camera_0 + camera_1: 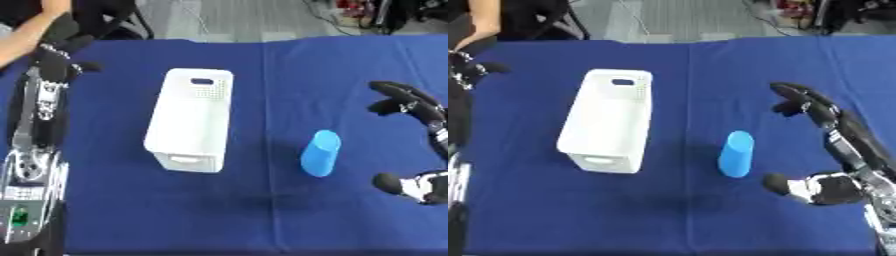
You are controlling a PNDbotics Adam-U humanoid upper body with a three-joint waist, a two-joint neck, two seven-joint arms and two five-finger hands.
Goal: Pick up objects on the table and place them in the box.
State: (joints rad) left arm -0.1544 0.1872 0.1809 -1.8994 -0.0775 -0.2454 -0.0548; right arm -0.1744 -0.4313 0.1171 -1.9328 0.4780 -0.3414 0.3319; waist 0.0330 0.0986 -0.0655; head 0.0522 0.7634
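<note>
A long white box [189, 120] with handle slots at both ends lies on the blue tablecloth, left of the middle. To its right stands a light blue cylinder [320, 153], apart from the box. My right hand [805, 103] hovers to the right of the cylinder with its fingers spread, open and not touching it. My left hand [59, 54] is at the far left, near the table's back edge. It is well away from the box, its fingers are relaxed and it holds nothing.
The blue tablecloth [262, 220] covers the whole table. My left forearm [35, 130] runs along the left edge. Beyond the far edge is grey floor with chair legs and cables [350, 10].
</note>
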